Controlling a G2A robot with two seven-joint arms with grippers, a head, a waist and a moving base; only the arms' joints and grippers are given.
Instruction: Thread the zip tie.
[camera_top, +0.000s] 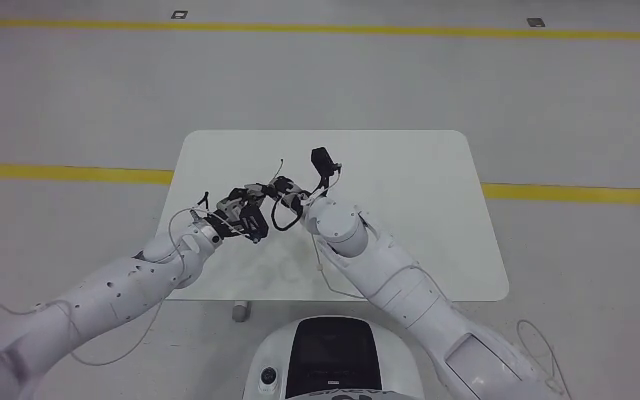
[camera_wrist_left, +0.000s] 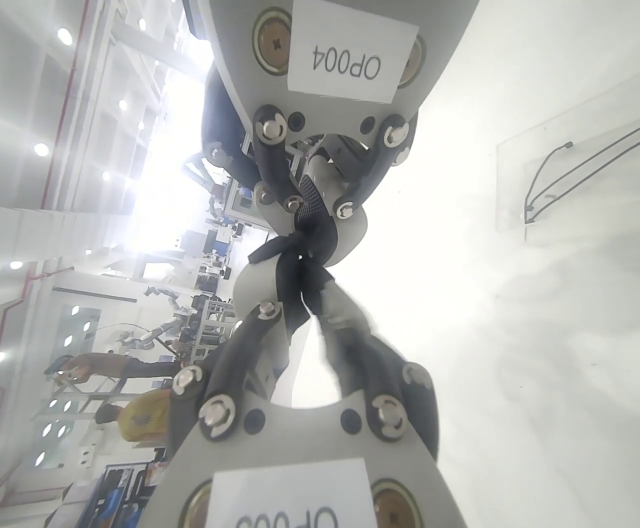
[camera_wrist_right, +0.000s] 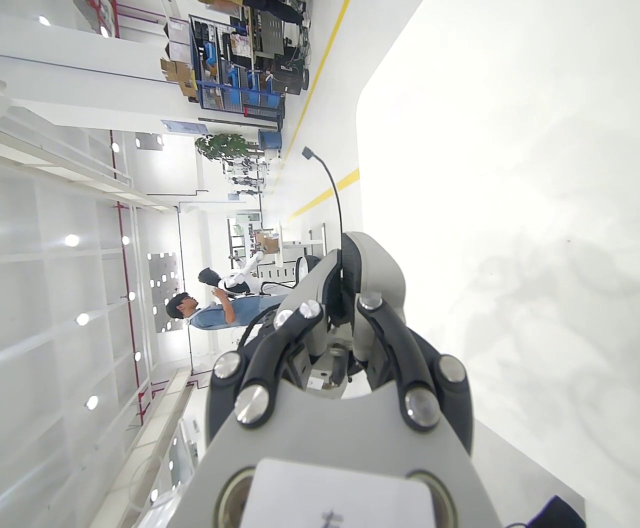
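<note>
The black zip tie (camera_wrist_left: 300, 260) is held in the air between both grippers, which face each other tip to tip above the left part of the white table (camera_top: 420, 200). My left gripper (camera_wrist_left: 306, 300) is shut on one end of it. My right gripper (camera_wrist_left: 311, 225) is shut on it from the opposite side. In the right wrist view the zip tie's thin strap (camera_wrist_right: 334, 190) rises in a curve out of the shut right gripper (camera_wrist_right: 344, 280) and ends in a small square head. From above, the left gripper (camera_top: 256, 216) and right gripper (camera_top: 282, 192) meet, with the strap (camera_top: 278, 168) sticking out.
A clear plastic sheet (camera_wrist_left: 565, 180) with black zip ties on it lies flat on the table beside the grippers. The table's rounded edge (camera_wrist_right: 360, 100) borders a floor with yellow lines. A dark object (camera_wrist_right: 555, 510) lies near the table's edge.
</note>
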